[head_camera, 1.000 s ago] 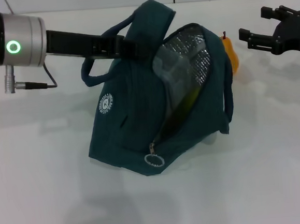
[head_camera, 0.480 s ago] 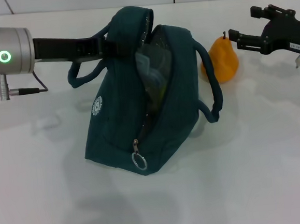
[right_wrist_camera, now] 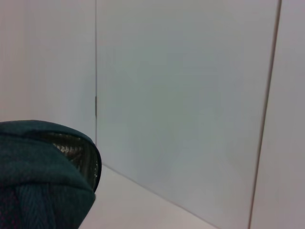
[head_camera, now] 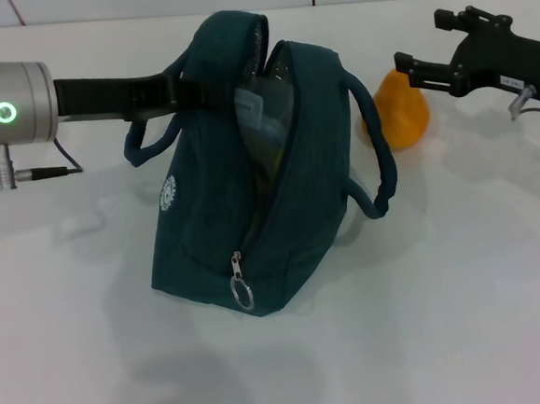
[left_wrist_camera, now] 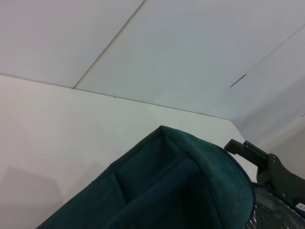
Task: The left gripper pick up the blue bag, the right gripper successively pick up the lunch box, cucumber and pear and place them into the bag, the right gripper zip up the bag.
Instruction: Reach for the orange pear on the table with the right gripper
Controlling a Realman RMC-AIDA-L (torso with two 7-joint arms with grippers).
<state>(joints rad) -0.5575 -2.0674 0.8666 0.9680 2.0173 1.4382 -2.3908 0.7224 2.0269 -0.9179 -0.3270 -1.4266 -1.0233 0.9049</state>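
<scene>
The blue bag (head_camera: 252, 213) stands on the white table (head_camera: 466, 318), held up by the left gripper (head_camera: 191, 88), which is clamped on its top edge. A round white logo (head_camera: 167, 195) marks its side, its lettering unreadable. The right gripper (head_camera: 409, 67) hovers over the pear (head_camera: 403, 112) beside the bag, jaws spread and empty.

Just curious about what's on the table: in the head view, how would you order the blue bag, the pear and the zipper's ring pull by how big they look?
1. Blue bag, by far the largest.
2. Pear, partly hidden behind the bag's handle.
3. Ring pull, smallest, though nearest the camera.
</scene>
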